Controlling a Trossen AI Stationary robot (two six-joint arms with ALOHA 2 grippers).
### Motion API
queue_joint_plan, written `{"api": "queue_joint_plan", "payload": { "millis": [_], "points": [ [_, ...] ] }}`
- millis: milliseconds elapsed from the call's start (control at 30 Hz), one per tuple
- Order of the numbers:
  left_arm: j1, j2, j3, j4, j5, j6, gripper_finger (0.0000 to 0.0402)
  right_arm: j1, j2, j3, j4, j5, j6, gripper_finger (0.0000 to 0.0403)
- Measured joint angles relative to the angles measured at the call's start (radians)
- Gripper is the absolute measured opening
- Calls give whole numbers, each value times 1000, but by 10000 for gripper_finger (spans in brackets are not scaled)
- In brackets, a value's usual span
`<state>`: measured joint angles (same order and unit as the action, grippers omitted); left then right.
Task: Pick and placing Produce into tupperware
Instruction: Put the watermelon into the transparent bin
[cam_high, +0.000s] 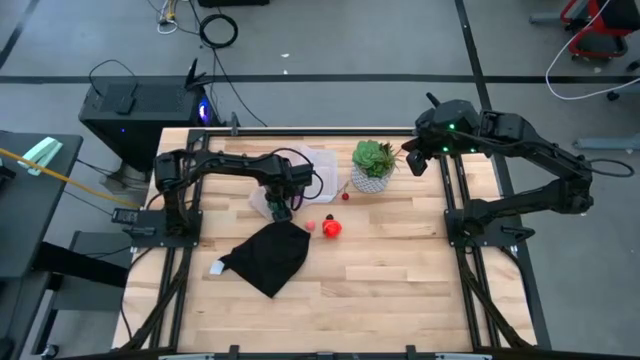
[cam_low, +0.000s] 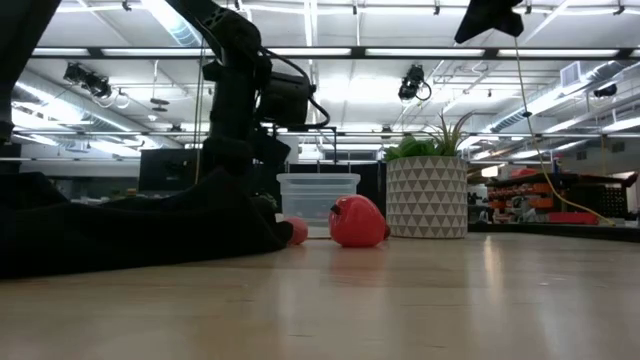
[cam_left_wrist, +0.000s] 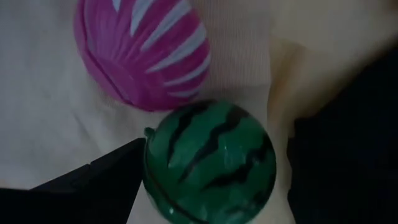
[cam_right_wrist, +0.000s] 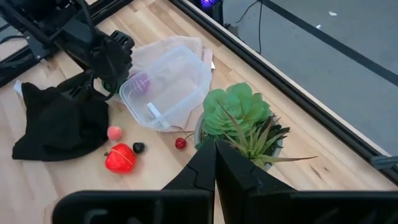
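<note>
- Filling the left wrist view, a green striped ball sits between the left gripper's open dark fingers, with a magenta-purple piece touching it just beyond, on the pale sheet beside the tub.
- From above, the left gripper hangs over the pale sheet left of the clear tupperware, beside the black cloth lying on the table.
- That tupperware rests on a pale translucent sheet, with the purple piece showing behind it through the wall (right wrist view).
- On the wood outside the tub lie a red-orange piece, a small pink bit next to it, a tiny dark bit and a small red bit near the plant.
- At table level, the red-orange piece stands in front of the tub, beside the white patterned pot.
- Well apart from the work, the right gripper is held above the table just beside the green succulent; its fingers are pressed together on nothing.
</note>
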<state>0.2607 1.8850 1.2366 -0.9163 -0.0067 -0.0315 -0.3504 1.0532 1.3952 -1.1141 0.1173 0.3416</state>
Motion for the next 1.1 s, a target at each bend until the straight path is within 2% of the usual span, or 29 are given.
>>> {"api": "queue_joint_plan", "payload": {
  "millis": [200, 667, 900, 1100],
  "points": [
    [0, 1, 0, 2, 0, 23, 384, 0, 12, 0, 4, 4, -2, 16],
    [0, 1, 0, -1, 0, 17, 305, 0, 19, 0, 4, 5, -3, 16],
    [0, 0, 0, -13, 0, 11, 307, 0, 19, 0, 4, 5, -4, 16],
    [9, -33, 0, -98, 0, 17, 303, 0, 19, 0, 4, 5, -9, 16]
  ]
}}
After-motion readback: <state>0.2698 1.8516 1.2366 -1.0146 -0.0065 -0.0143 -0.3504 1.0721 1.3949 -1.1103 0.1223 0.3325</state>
